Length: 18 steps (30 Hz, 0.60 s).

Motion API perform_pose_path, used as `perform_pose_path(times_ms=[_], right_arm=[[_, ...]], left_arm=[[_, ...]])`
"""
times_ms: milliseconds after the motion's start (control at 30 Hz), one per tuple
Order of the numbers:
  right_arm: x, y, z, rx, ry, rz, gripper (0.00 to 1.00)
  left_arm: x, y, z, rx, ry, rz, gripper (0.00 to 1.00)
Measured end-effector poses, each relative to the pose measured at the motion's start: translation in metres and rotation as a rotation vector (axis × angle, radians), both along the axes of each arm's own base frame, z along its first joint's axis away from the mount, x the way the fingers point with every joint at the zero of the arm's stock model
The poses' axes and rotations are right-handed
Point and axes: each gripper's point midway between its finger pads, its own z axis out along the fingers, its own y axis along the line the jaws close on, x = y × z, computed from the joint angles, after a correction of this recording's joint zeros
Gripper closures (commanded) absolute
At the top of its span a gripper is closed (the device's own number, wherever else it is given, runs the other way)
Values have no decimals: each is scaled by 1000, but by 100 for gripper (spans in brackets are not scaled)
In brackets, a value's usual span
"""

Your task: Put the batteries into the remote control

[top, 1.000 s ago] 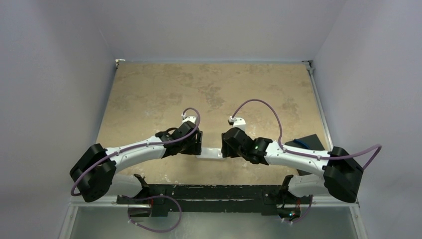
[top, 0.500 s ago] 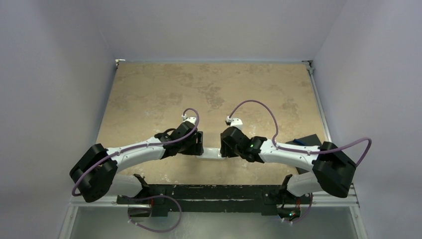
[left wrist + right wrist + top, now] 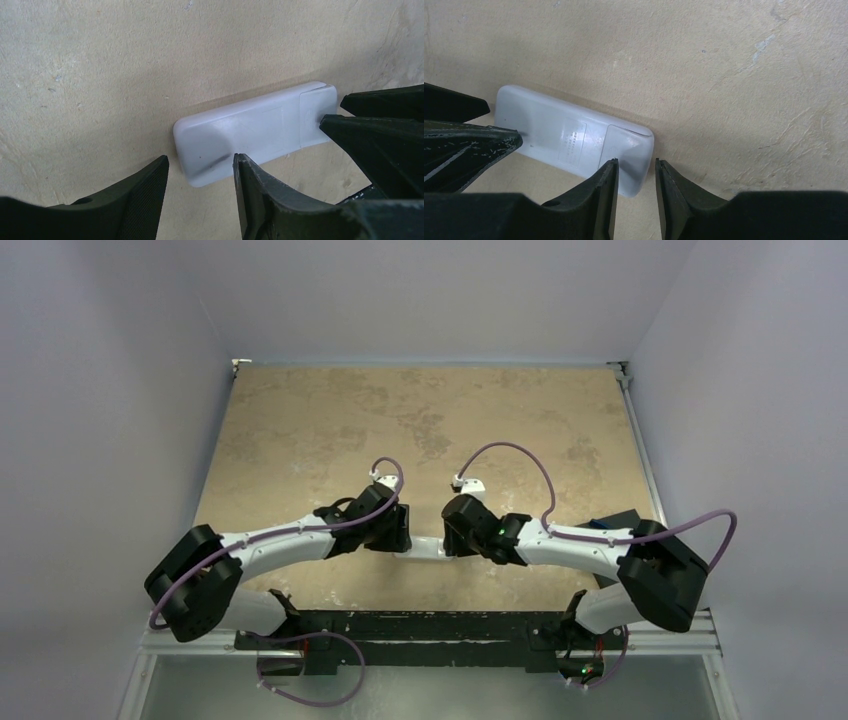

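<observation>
The remote control [image 3: 425, 547] lies flat on the table with its plain white back up, between my two grippers. In the left wrist view the remote [image 3: 250, 132] has its left end just past the tips of my left gripper [image 3: 200, 175], which is open and empty. In the right wrist view the remote [image 3: 569, 135] has its right end, with the cover seam, just past the tips of my right gripper [image 3: 635, 172], which is open with a narrower gap. In the top view the left gripper [image 3: 398, 530] and right gripper [image 3: 452, 530] face each other. No battery shows clearly.
A dark flat object with a blue streak [image 3: 612, 521] lies at the right table edge, mostly hidden behind the right arm. The tan table top [image 3: 420, 420] stretches beyond the grippers. Walls stand close on both sides.
My right arm has swung left and its gripper has crept a little toward the remote's right end. The left arm has hardly moved.
</observation>
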Motion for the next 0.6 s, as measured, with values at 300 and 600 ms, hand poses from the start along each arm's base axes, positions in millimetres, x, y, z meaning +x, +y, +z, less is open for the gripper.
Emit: perform_pose_path(times_ms=[300, 600], right_arm=[[-1, 5, -1, 16, 7, 10, 65], [-1, 4, -3, 11, 12, 10, 70]], left_arm=[[-1, -1, -4, 2, 13, -6, 52], [-1, -3, -6, 0, 17, -10, 53]])
